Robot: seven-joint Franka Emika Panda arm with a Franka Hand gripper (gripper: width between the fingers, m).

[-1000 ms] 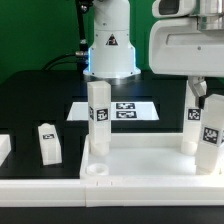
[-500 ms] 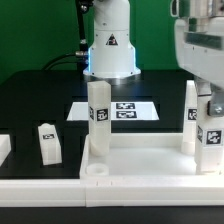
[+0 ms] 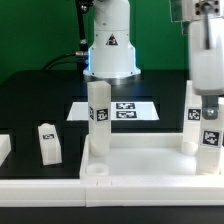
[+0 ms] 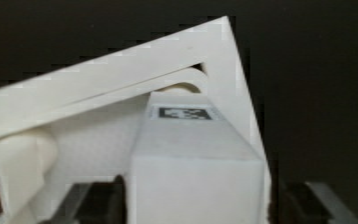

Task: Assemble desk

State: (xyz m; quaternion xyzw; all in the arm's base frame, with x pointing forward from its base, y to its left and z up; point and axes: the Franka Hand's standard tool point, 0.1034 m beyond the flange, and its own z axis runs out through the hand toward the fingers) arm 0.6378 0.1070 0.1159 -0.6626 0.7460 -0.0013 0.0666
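The white desk tabletop (image 3: 140, 160) lies with its rim up. One tagged leg (image 3: 98, 125) stands in its far-left corner and another leg (image 3: 190, 120) in the far-right corner. A third leg (image 3: 209, 140) stands at the near-right corner, and my gripper (image 3: 208, 108) hangs straight over its top. In the wrist view this leg (image 4: 197, 150) fills the space between the fingers (image 4: 101, 200); my gripper (image 4: 208, 205) is closed on it. The tabletop's corner (image 4: 105, 85) shows beyond. A fourth leg (image 3: 49, 142) lies loose on the black table at the exterior view's left.
The marker board (image 3: 115, 110) lies flat behind the tabletop, in front of the robot base (image 3: 110, 45). A long white rail (image 3: 40, 186) runs along the table's front edge. A white piece (image 3: 3, 150) shows at the exterior view's far left.
The hand has turned above the near-right leg. Its jaws have closed onto that leg, which stays standing in its corner.
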